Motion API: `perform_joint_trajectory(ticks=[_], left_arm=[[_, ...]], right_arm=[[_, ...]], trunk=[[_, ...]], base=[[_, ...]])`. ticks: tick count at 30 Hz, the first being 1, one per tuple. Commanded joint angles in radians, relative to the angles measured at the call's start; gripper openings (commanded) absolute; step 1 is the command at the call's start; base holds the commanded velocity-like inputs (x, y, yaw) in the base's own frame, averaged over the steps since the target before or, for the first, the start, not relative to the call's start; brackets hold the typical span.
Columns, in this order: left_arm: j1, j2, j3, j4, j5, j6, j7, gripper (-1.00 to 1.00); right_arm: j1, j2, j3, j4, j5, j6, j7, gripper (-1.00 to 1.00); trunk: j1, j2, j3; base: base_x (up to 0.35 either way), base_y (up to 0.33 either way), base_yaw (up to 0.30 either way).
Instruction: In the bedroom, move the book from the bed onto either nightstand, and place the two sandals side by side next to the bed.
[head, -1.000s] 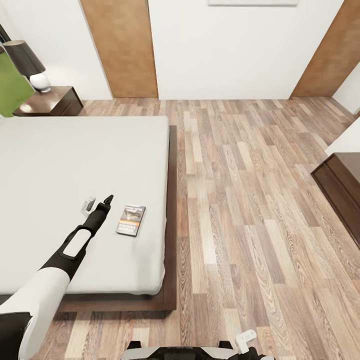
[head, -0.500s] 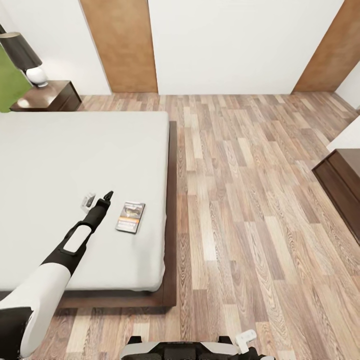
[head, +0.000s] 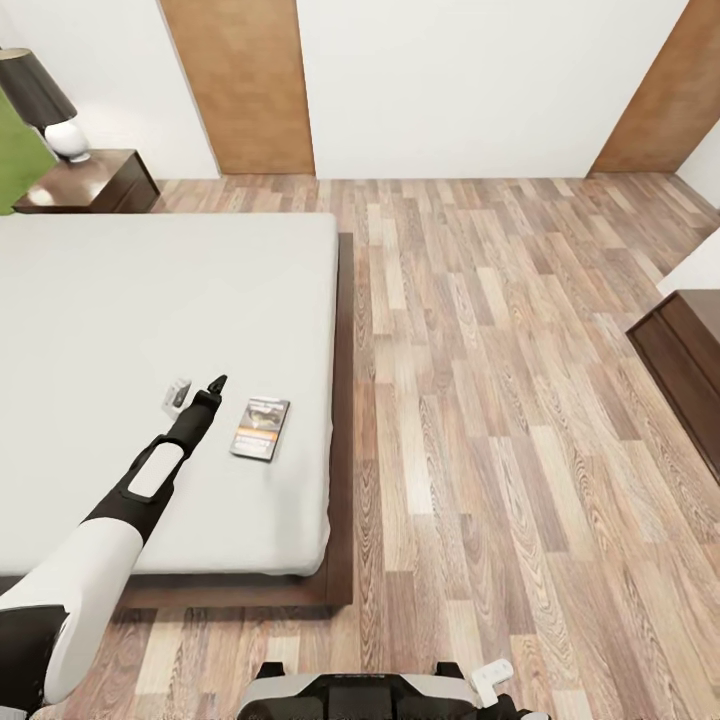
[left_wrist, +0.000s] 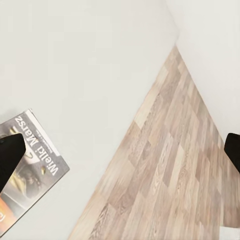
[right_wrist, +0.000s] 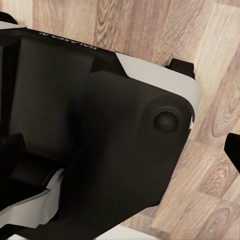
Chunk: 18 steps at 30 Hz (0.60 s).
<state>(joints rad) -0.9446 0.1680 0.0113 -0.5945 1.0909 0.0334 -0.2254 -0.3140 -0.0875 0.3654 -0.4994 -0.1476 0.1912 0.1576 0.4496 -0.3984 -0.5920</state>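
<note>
Left hand (head: 198, 392) beside book (head: 260, 428), fingers apart.

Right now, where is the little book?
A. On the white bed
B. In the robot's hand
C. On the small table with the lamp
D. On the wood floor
A: the book lies flat on the bed's white mattress, just beside the left gripper, which holds nothing.

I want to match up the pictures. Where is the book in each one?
Head view: the book lies flat on the bed, near its floor-side edge, just beside the left gripper.
Left wrist view: the book sits at the picture's lower left edge, partly behind a dark fingertip.
Right wrist view: not in it.
Shared landmark: the wood-plank floor.
</note>
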Motion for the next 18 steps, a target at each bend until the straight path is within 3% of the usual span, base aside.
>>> perform_joint_trajectory(ticks=[1, 18], left_arm=[[-0.003, -0.001, 0.001, 0.001, 0.009, 0.004, -0.005, 1.0], [-0.011, -0.002, 0.0, 0.001, 0.009, 0.009, -0.005, 1.0]], right_arm=[[0.0, -0.001, 0.006, -0.002, -0.01, 0.006, -0.001, 1.0], [0.0, -0.001, 0.006, -0.002, -0.01, 0.005, -0.001, 1.0]], trunk=[[0.0, -0.002, -0.003], [0.0, -0.002, -0.031]], base=[[0.0, 0.0, 0.0], [0.0, 0.0, 0.0]])
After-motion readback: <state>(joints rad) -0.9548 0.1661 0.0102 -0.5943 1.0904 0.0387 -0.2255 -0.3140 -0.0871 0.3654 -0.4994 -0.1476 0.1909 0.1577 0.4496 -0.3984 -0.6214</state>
